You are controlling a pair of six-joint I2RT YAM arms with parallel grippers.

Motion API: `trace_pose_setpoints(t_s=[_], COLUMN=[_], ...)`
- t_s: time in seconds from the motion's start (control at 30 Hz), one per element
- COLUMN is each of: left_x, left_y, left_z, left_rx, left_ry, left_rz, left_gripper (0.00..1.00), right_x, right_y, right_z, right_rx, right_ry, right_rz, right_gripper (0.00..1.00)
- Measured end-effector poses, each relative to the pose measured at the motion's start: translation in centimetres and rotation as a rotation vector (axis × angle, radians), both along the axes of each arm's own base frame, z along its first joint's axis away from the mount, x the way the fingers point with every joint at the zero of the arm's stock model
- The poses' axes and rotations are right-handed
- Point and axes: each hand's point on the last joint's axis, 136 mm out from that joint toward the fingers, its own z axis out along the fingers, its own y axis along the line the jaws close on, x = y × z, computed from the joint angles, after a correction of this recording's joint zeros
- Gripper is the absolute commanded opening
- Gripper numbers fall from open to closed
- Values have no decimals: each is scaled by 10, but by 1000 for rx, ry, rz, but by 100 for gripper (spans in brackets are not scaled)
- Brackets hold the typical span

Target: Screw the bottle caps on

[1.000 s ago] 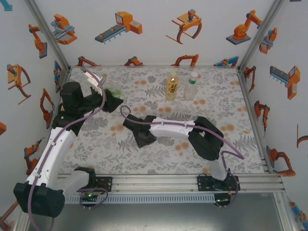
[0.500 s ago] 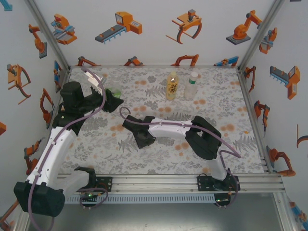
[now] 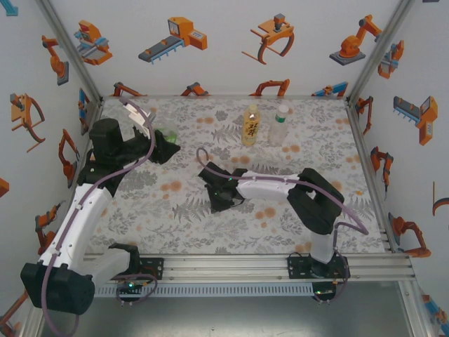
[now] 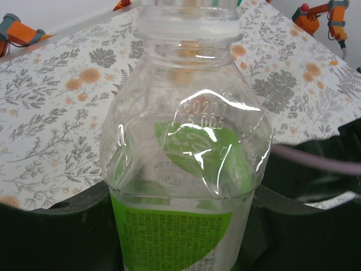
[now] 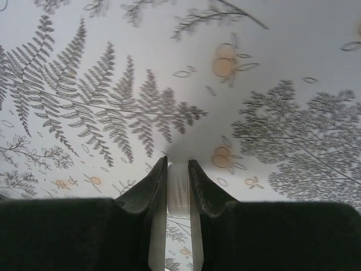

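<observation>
From above, the left jaws grip the green bottle [image 3: 165,132] near the back-left corner of the tabletop [image 3: 323,158], close to the side wall. The right jaws sit low mid-tabletop, with open room between the arms. A yellow bottle [image 3: 250,125] and a clear bottle [image 3: 279,124] stand close together at the back. Left wrist: the jaws clamp the green bottle's labelled lower body. Its thin, dented walls look soft, so a low hold seems wise. Right wrist: the jaws are closed on a small ribbed white cap [image 5: 179,189], held on edge low over the tabletop. It looks light and stiff, and likely to slip.

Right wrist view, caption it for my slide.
Right gripper shut on a small white bottle cap, over the fern-printed table cover.
</observation>
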Motion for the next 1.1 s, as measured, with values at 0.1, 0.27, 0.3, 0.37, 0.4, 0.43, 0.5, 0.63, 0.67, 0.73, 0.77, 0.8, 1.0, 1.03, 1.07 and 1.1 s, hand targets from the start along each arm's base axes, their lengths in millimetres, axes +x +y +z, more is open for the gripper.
trace_pose_setpoints(t_s=[0.1,0.27,0.3,0.37,0.4,0.43,0.5,0.63,0.67,0.73,0.77,0.8,1.0,1.03,1.07,1.1], left_x=[0,2,3,4,4,5,5,7,7,8,8,8,7,7,8,8], left_y=[0,0,-1,-1,-1,-1,-1,-1,-1,-2,-2,-2,-1,-2,-2,-2], left_z=[0,-3,-4,-6,-7,-8,-9,-10,-11,-11,-12,-12,-15,-15,-16,-16], left_rx=[0,2,3,4,4,4,4,6,6,7,7,8,10,10,11,11], left_ry=[1,10,14,20,22,26,30,37,41,42,44,46,59,60,62,64], left_rz=[0,0,0,0,0,0,1,1,1,1,1,1,1,1,1,1], left_gripper=[0,0,0,0,0,0,0,0,0,0,0,0,0,0,0,0], right_x=[6,16,16,18,18,19,19,20,20,20,20,19,13,11,9,7], right_y=[-12,-28,-31,-35,-36,-37,-36,-34,-33,-30,-28,-26,-18,-17,-16,-16], right_z=[0,1,1,3,3,4,4,6,6,6,6,6,4,3,2,2], right_rx=[103,206,216,227,227,226,227,203,191,151,128,103,-39,-58,-83,-106], right_ry=[31,46,46,45,43,42,41,40,38,29,22,15,-27,-32,-35,-41], right_rz=[-66,-148,-157,-175,-179,-182,-181,-174,-169,-150,-139,-127,-53,-43,-30,-20], right_gripper=[23,33,34,38,39,41,43,46,46,46,47,47,47,47,47,47])
